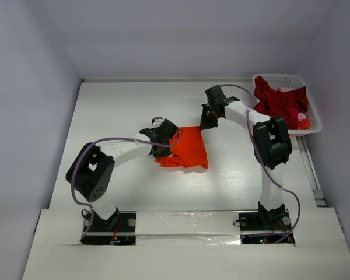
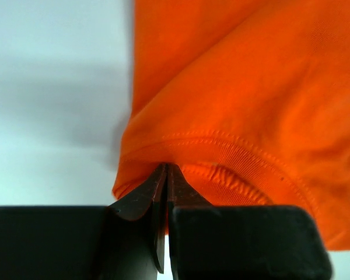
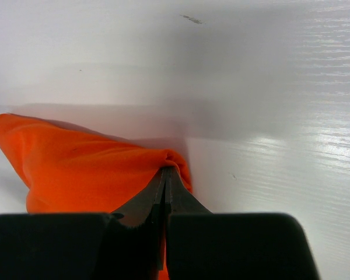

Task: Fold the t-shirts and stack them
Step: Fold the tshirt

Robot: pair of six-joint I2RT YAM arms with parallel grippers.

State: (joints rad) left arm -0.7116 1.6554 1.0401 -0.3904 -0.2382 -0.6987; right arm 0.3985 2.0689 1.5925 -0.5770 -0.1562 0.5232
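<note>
Orange t-shirt [image 1: 189, 149] lies mid-frame on the table [image 1: 122, 105], my left gripper [image 2: 166, 170] clamped on its stitched edge, my right gripper [image 3: 166, 170] pinching a corner; I judge a fold is in hand; next, both edges must travel across together.

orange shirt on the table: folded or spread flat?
Partly folded: the orange shirt is a compact doubled-over patch, layers visible at its hem. The left hand and right hand each pinch an edge.
</note>
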